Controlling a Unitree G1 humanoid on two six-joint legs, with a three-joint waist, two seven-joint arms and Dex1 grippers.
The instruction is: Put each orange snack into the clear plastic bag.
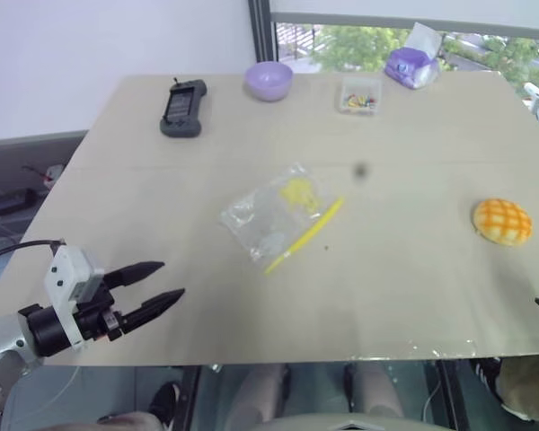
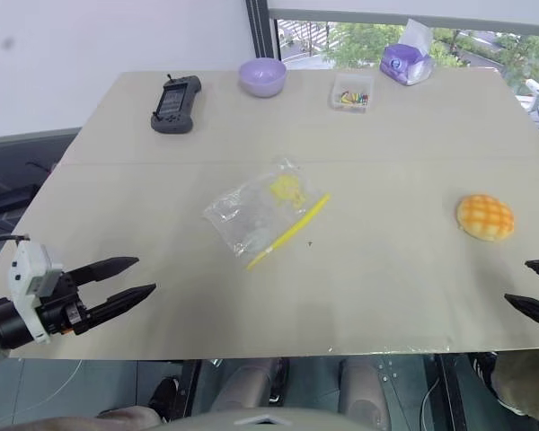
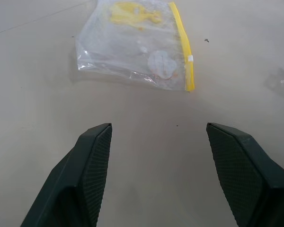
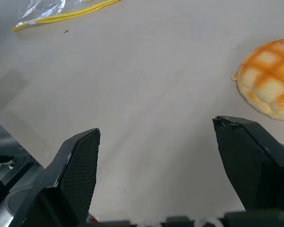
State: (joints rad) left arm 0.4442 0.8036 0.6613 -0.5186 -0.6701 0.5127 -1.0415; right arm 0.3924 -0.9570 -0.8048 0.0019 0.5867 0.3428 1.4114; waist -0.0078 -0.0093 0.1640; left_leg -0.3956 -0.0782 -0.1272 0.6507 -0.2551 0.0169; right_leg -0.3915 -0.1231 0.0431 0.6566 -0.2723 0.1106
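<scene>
Both grippers hover empty over the counter's [image 1: 404,305] near edge, left gripper [image 1: 162,285] part open and right gripper [image 2: 532,289] open. Farther in, the bag [image 1: 274,214] lies flat mid-counter, zip edge toward the right. One snack [image 1: 501,221] sits well right of it, just ahead of my right gripper. I judge nothing's bagged yet; next I'd reach right for the snack.

Illumination bright and even, daylight entering through the window [image 1: 413,40] behind the far edge of the bench [image 1: 413,296]. Shadows soft and faint. A small dark smudge hangs mid-frame in the left eye view. Wrist views slightly soft close in.
</scene>
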